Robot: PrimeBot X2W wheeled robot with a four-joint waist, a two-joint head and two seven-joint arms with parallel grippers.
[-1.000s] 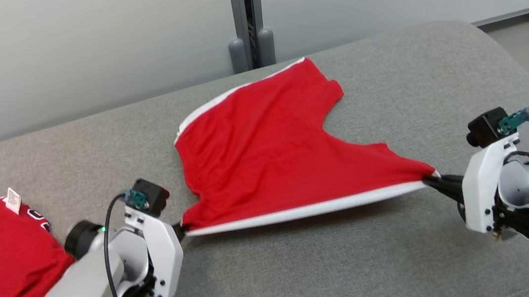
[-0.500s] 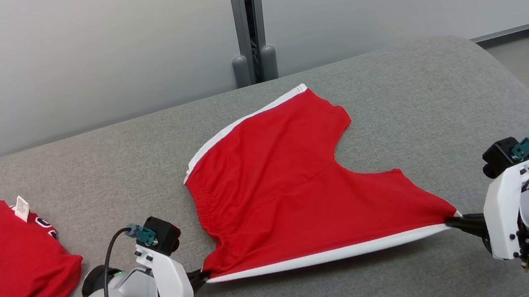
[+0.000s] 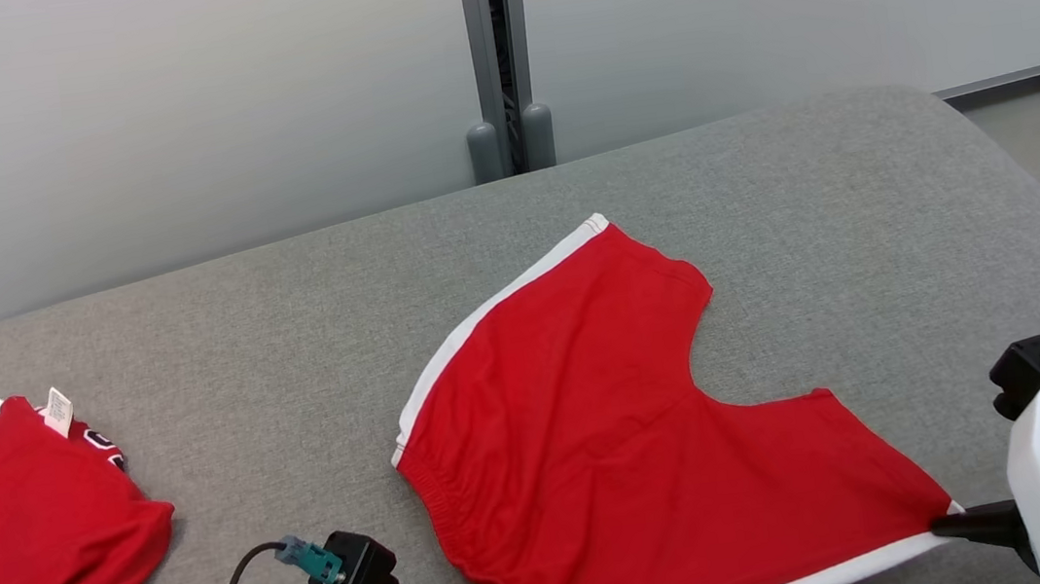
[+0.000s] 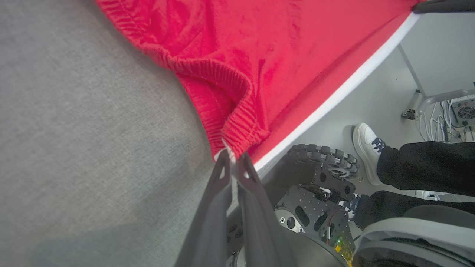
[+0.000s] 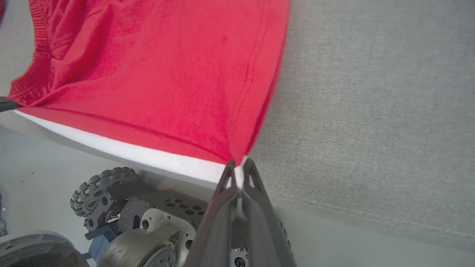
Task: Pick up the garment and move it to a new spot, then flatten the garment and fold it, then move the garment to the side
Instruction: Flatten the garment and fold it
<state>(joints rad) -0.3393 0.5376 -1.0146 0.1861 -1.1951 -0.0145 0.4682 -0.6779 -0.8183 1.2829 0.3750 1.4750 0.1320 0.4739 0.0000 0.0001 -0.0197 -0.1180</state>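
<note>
**Head view.**
- Grey padded table [image 3: 292,357].
- Red shorts [image 3: 634,436] with a white side stripe, spread across the middle-right of the table. The far leg lies flat and the near edge reaches the table's front.
- Right claw [image 3: 947,519] at the lower right, pinched tight on the near right corner of the shorts.
- Folded red shirt [image 3: 19,535] with a small white tag [image 3: 58,411], at the table's left end and well apart from the shorts.
- Grey post [image 3: 497,50] against the wall behind.

**Left wrist view.**
- Left claw [image 4: 232,157], fingers pressed together on the gathered elastic waistband corner of the shorts.
- White stripe [image 4: 334,96] running taut from that corner toward the upper right, past the table's edge and above the floor.
- Below: the robot's roller wheel [image 4: 323,155] and a person's white shoe [image 4: 365,148] with a dark trouser leg.

**Right wrist view.**
- Right claw closed on the hem corner where the red cloth meets the white stripe.
- The stripe stretches away to the left, off the table's edge and over the robot's base.
- The red cloth beyond lies on the table.
</note>
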